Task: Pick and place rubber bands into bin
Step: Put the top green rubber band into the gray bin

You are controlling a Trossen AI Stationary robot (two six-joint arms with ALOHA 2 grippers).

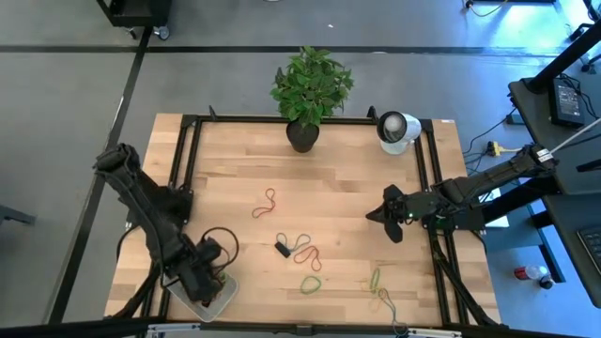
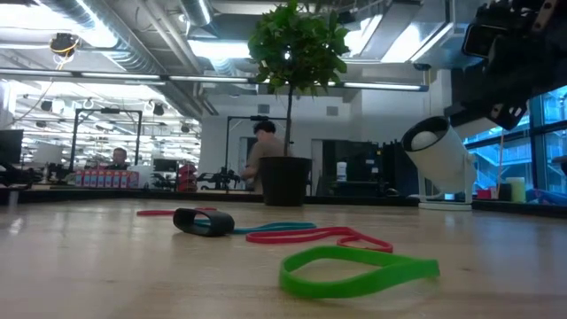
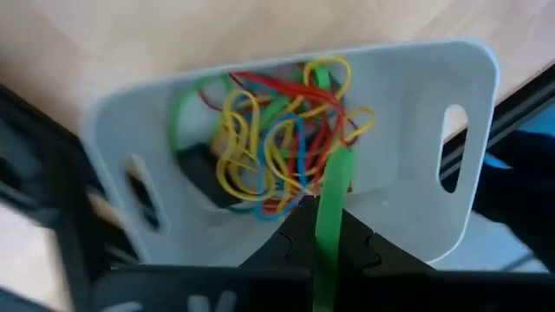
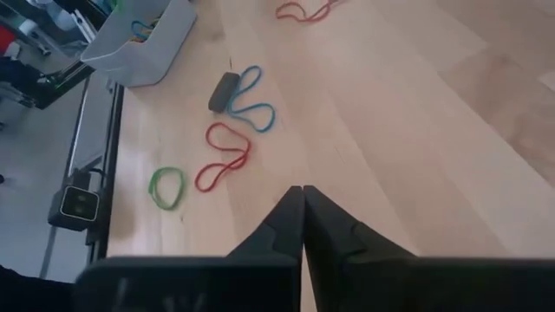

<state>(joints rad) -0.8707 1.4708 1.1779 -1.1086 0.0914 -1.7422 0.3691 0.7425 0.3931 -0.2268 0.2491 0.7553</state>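
The whitish bin [image 1: 222, 299] sits at the table's near left corner. In the left wrist view the bin [image 3: 468, 78] holds a tangle of yellow, red, green and blue rubber bands [image 3: 277, 130]. My left gripper [image 3: 328, 217] hangs over it, shut on a green band. More bands lie flat on the wood: a red one [image 1: 266, 202], a blue and a red one [image 4: 227, 156] beside a black block [image 4: 224, 91], a green one [image 2: 354, 270] and yellow-green ones [image 1: 376, 279]. My right gripper [image 4: 302, 189] hovers shut above the table's right half. My left gripper pinches a flat green rubber band [image 3: 334, 178] between its two fingers, coming from above over the bin. The band runs straight from the fingertips toward the pile of bands, and its far end hangs above them.
A potted plant [image 1: 305, 94] and a white round device [image 1: 396, 127] stand at the far edge. Black frame rails run along the table's left and right sides. Bare wood lies between the loose bands and the right gripper. People show in the room behind.
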